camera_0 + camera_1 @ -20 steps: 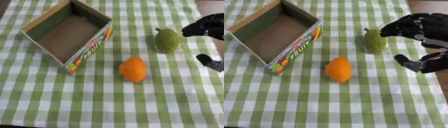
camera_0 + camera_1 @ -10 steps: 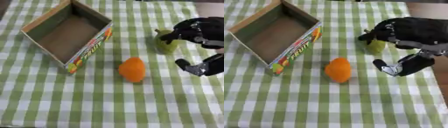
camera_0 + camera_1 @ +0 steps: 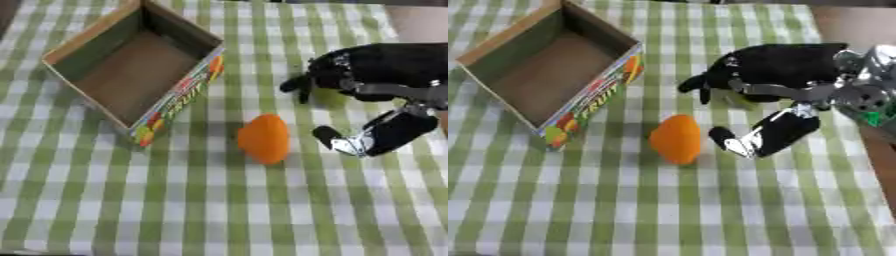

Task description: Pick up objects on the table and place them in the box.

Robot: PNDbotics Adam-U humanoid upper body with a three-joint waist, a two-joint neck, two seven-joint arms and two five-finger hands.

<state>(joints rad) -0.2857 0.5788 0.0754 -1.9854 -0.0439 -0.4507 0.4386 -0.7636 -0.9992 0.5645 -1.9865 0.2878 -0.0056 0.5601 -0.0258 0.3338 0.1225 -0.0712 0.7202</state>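
Note:
An orange fruit (image 3: 264,138) lies on the green checked cloth in the middle. A green pear (image 3: 331,97) sits to its upper right, mostly hidden under my right hand (image 3: 385,65). The hand reaches in from the right and hovers over the pear, its fingers (image 3: 299,86) bent down past the pear's left side. The thumb (image 3: 329,137) is spread wide below, just right of the orange. The hand is open and has not closed round the pear. An open cardboard box (image 3: 179,97) with fruit print on its side stands empty at the upper left.
The cloth-covered table ends at the right, where a bare brown edge (image 3: 881,150) shows. Free cloth stretches across the whole front part of the table.
My right hand has moved left and down over the pear, now covering most of it. The thumb has come closer to the orange. Box and orange have stayed put.

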